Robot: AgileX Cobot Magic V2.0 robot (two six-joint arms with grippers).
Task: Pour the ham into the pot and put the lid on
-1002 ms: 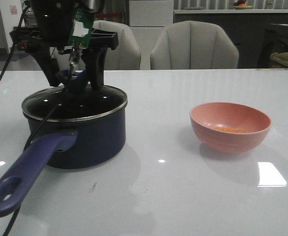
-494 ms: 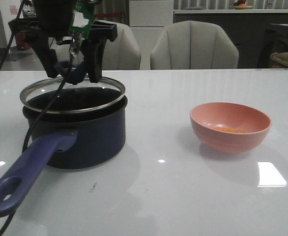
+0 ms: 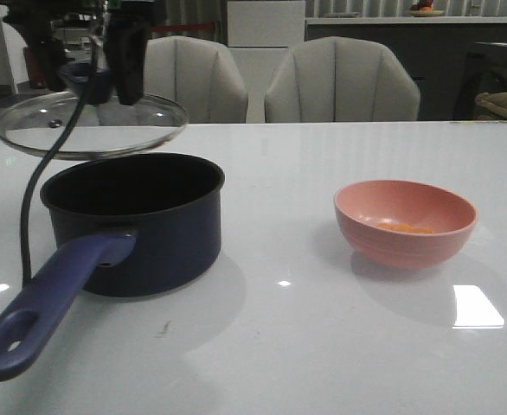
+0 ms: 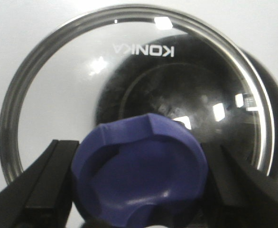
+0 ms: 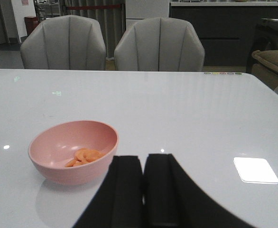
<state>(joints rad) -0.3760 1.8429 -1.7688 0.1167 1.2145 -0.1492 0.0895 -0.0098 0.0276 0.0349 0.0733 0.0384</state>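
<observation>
We note the left gripper (image 4: 138, 187) clamps the lid (image 3: 91, 123) by its knob; park it flat near the table's (image 3: 279, 346) left edge, clear of the pot (image 3: 132, 220).

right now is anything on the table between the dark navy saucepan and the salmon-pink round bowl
Nothing: in the front view, only bare white tabletop lies between the dark navy saucepan and the salmon-pink round bowl.

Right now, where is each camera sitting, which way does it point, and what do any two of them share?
Front view: at the robot's side of the table, facing forward over pot, bowl and chairs; left gripper holds the lid high.
Left wrist view: on the left arm, looking down through the lid into the pot; both fingers flank the knob.
Right wrist view: on the right arm, low, facing bowl and ham; right gripper closed.
Shared: front and right wrist views show bowl and chairs.
</observation>
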